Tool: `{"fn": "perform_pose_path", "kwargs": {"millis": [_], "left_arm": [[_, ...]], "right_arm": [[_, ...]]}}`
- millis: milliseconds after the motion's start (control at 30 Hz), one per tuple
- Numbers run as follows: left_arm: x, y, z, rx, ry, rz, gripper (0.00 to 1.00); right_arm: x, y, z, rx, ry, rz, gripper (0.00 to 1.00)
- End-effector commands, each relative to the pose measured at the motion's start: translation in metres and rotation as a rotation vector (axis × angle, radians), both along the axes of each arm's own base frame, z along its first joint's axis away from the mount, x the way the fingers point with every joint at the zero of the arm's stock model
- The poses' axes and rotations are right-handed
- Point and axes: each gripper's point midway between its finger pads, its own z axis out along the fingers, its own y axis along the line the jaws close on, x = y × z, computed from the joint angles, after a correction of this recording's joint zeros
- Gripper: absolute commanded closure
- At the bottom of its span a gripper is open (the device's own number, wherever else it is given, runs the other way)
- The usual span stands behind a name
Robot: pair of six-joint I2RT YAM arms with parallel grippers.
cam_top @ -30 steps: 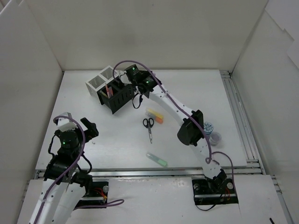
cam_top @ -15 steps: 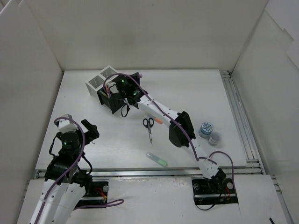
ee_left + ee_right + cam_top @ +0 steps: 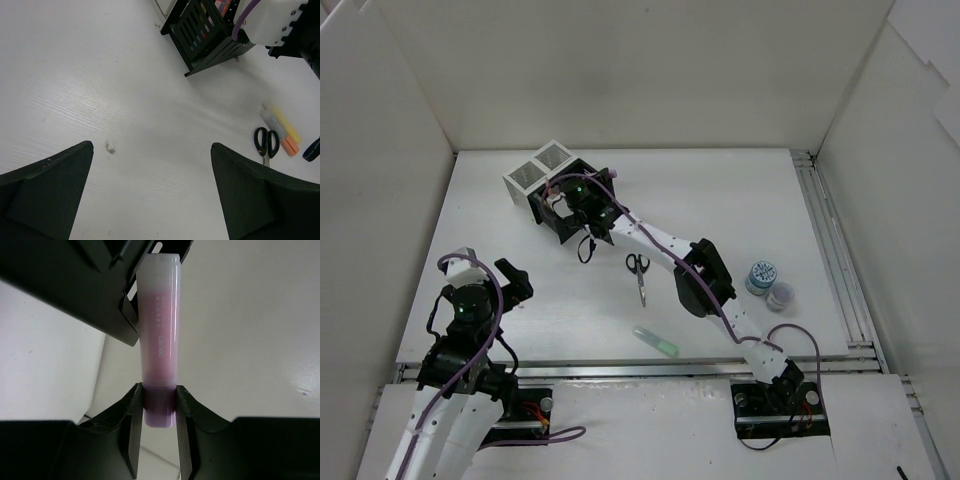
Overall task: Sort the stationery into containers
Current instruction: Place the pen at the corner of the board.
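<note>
At the far left part of the table (image 3: 750, 200), the right arm reaches to the cluster of cups (image 3: 535, 172). The two white cups are on the far side and the two black ones nearer, and the wrist hangs over the black pair. The right gripper (image 3: 159, 405) is closed on a pink highlighter (image 3: 159, 330). Its two fingers (image 3: 131, 410) pinch the lower end, and the body of the highlighter points away from the gripper. The pale far end lies just beside the dark wall of a black cup. Whether it is already inside the cup or only over the rim, I cannot tell.

Near the front left corner, the left gripper (image 3: 151, 147) hovers above bare table, its jaws wide apart and nothing between them.

Scissors (image 3: 638, 268) with black handles lie flat near the middle of the table, just beside the right arm. From the left wrist camera, a yellow highlighter (image 3: 286, 129) and an orange highlighter (image 3: 290, 146) lie side by side next to the scissors' handles; from the top camera the arm covers them. A green highlighter (image 3: 657, 342) lies alone, nearer to the front edge. Two small round jars (image 3: 763, 273) stand together at the right side, well apart from the stationery.
</note>
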Motion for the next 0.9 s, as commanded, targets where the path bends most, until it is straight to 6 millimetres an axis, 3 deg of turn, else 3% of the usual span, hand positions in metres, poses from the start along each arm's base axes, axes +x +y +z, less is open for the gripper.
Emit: {"fn": "perform_pose_path", "kwargs": {"millis": [0, 167, 200, 267, 633, 767, 800, 833, 867], "left_arm": [[0.005, 0.0, 0.011, -0.013, -0.037, 0.005, 0.01], [0.005, -0.001, 0.012, -0.013, -0.043, 0.001, 0.01], [0.005, 0.0, 0.012, -0.012, -0.042, 0.003, 0.0], [0.005, 0.0, 0.012, -0.013, -0.047, 0.003, 0.0], [0.005, -0.003, 0.017, -0.014, -0.061, -0.015, 0.01], [0.005, -0.006, 0.022, -0.016, -0.079, -0.035, 0.0], [0.005, -0.007, 0.023, -0.015, -0.084, -0.043, 0.0], [0.006, -0.008, 0.024, -0.015, -0.086, -0.051, 0.01], [0.006, -0.01, 0.025, -0.018, -0.088, -0.062, 0.01]], "right_arm": [[0.0, 0.011, 0.022, 0.022, -0.062, 0.035, 0.87], [-0.001, 0.016, 0.019, 0.034, -0.07, 0.051, 0.79], [0.0, 0.017, 0.02, 0.035, -0.073, 0.053, 0.69], [-0.002, 0.02, 0.023, 0.046, -0.076, 0.062, 0.6], [-0.007, 0.028, 0.056, 0.115, -0.129, 0.081, 0.51], [-0.016, 0.03, 0.098, 0.255, -0.161, 0.079, 0.45], [-0.019, 0.03, 0.108, 0.289, -0.165, 0.081, 0.4], [-0.023, 0.026, 0.13, 0.343, -0.184, 0.078, 0.37], [-0.027, 0.027, 0.137, 0.406, -0.175, 0.083, 0.33]]}}
